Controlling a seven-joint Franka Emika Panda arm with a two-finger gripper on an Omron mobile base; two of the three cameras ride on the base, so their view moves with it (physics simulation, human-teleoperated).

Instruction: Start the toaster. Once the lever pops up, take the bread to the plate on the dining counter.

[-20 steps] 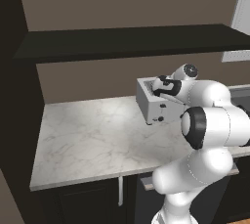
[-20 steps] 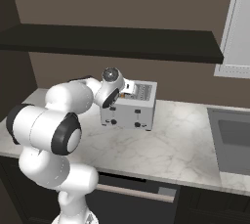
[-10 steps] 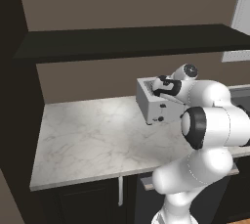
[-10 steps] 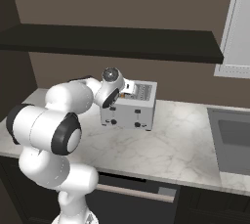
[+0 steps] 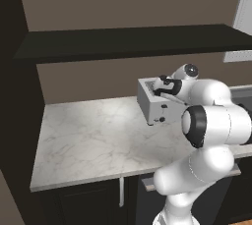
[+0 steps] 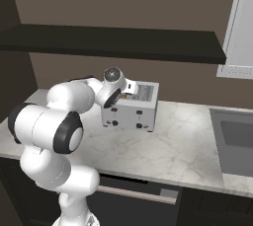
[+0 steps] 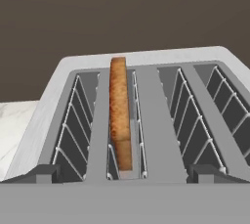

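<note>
Four slots show across the top of the toaster point(image 7: 146, 115) in the hand view; one slice of bread point(image 7: 120, 110) stands on edge in the second slot from the left, its top edge proud of the slot rim. The toaster sits on the marble counter point(image 5: 93, 135), toward the far side, near the wall. The gripper point(image 5: 165, 87) hovers just above the toaster top, fingers spread wide, grasping nothing; the finger tips point(image 7: 41, 173) sit low in the hand view, straddling the bread's slot and the neighbouring one.

Step in hand, as I judge it: lining up to pick the slice out.

Risks from here:
- Slot is narrow and wire guides flank the slice. If the fingers descend off-centre, a tip may land on the toaster top or catch a wire instead of entering beside the bread.
- Only a thin edge stands above the rim; a shallow pinch could slip and drop the slice back in.
- Bread looks thin and stands edge-on; closing off-square may tilt or jam it against the guides.
- Lever position cannot be read from these views, so lifting could be premature.
</note>
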